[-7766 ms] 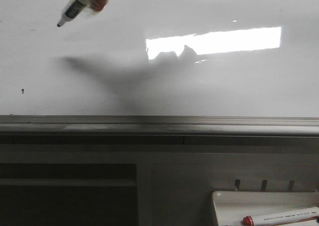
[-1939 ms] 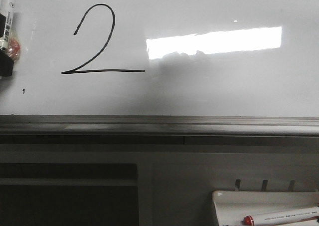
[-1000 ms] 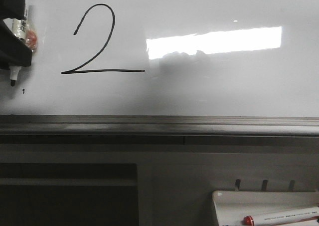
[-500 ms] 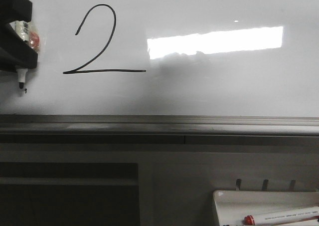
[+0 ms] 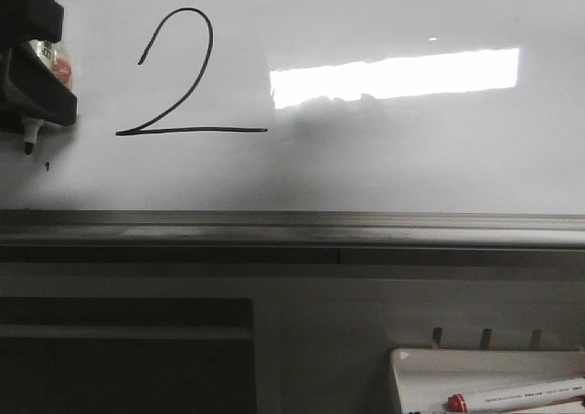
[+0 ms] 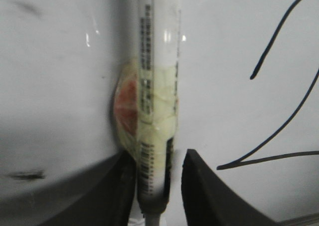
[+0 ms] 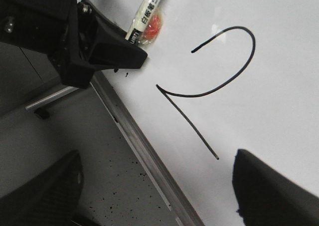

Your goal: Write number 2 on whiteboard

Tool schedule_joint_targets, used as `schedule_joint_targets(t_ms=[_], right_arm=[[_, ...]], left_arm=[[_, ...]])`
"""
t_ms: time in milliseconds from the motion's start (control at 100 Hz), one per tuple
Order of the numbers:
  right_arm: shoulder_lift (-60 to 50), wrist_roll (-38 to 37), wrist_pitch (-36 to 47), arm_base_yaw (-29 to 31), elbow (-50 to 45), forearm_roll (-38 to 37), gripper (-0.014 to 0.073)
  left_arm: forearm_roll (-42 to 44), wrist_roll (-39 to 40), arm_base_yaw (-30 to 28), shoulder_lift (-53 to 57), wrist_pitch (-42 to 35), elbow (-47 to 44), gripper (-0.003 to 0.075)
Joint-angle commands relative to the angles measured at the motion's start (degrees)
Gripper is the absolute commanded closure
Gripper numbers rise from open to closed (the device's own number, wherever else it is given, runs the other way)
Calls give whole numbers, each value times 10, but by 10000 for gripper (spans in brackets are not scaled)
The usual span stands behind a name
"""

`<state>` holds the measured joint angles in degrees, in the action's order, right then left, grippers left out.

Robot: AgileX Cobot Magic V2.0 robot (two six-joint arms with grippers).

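Note:
The number 2 [image 5: 178,76] is drawn in thin black line on the upper left of the whiteboard [image 5: 411,167]. My left gripper [image 5: 32,67] is at the far left edge, left of the numeral, shut on a white marker [image 5: 29,140] that points tip down. In the left wrist view the marker [image 6: 158,86], wrapped in tape with an orange lump, stands between the black fingers [image 6: 204,196], with the numeral [image 6: 269,159] beside it. My right gripper [image 7: 154,196] is open and empty above the board's edge; its view shows the numeral [image 7: 189,124] and the left gripper [image 7: 99,46].
The grey bottom rail [image 5: 292,227] runs under the board. A tiny black speck [image 5: 47,165] sits just below the marker tip. A small white tray [image 5: 475,373] at the bottom right holds a red-capped marker [image 5: 512,398]. A bright rectangular reflection [image 5: 393,74] lies right of the numeral.
Since the oldest frame the 2 has appeared on the board. The left gripper turned the marker tip down at the left edge, and over the last half second tilted slightly.

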<state>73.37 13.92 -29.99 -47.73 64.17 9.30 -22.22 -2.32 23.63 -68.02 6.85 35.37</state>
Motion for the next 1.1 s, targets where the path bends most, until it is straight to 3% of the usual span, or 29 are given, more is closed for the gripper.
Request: schedule_joint_targets(t_ms=[0, 340, 930, 1000, 1090], right_arm=[[-19, 0, 34, 3, 19, 0, 49], [-19, 0, 34, 3, 19, 0, 49], [-19, 0, 33, 3, 19, 0, 50], [-19, 0, 29, 3, 19, 0, 102], [-20, 0, 24, 3, 19, 0, 305]], left_arm=[[7, 3, 0, 10, -46, 17, 475], [13, -5, 0, 66, -30, 17, 475], [30, -5, 0, 66, -34, 17, 479], [33, -5, 0, 74, -35, 17, 480], [35, -5, 0, 95, -39, 17, 494]])
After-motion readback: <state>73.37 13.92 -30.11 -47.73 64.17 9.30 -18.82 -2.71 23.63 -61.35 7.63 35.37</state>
